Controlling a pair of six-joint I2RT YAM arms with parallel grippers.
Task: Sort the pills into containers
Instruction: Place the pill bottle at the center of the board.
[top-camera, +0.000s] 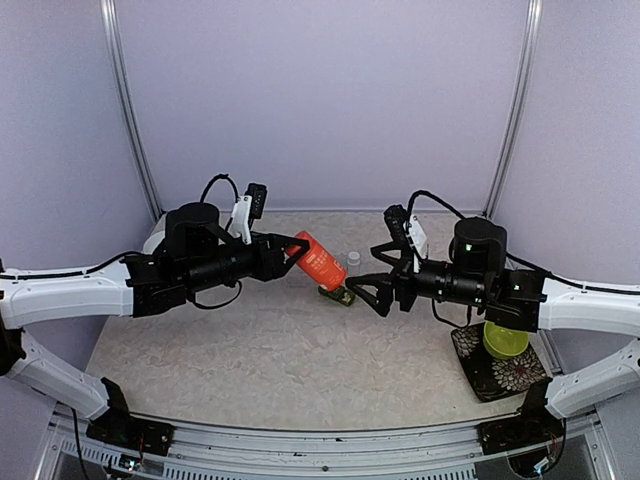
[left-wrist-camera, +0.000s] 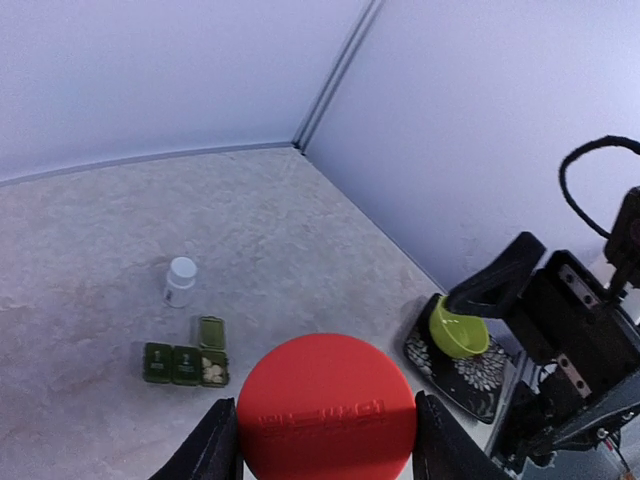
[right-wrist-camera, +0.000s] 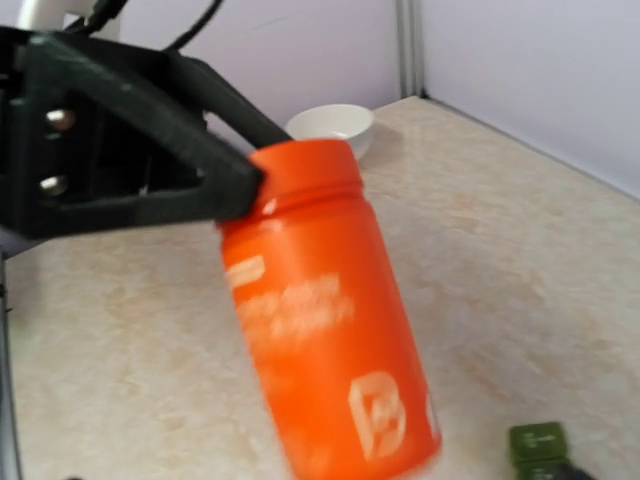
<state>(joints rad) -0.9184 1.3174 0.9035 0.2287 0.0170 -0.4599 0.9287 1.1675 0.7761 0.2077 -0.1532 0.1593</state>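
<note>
My left gripper (top-camera: 298, 250) is shut on the red-orange bottle (top-camera: 320, 264) and holds it tilted above the table, its lower end over the dark green pill box (top-camera: 338, 295). In the left wrist view the bottle's round top (left-wrist-camera: 327, 405) fills the space between my fingers (left-wrist-camera: 215, 445). The pill box (left-wrist-camera: 186, 362) lies below; its right compartment is open, lid up, with white pills (left-wrist-camera: 213, 369) inside. My right gripper (top-camera: 362, 266) is open and empty just right of the bottle. The right wrist view shows the bottle (right-wrist-camera: 325, 320) close up and a corner of the pill box (right-wrist-camera: 540, 445).
A small white vial (top-camera: 353, 258) stands behind the pill box, also in the left wrist view (left-wrist-camera: 180, 281). A lime-green bowl (top-camera: 505, 340) sits on a dark patterned mat (top-camera: 490, 372) at the right. A white bowl (right-wrist-camera: 332, 127) stands at the back.
</note>
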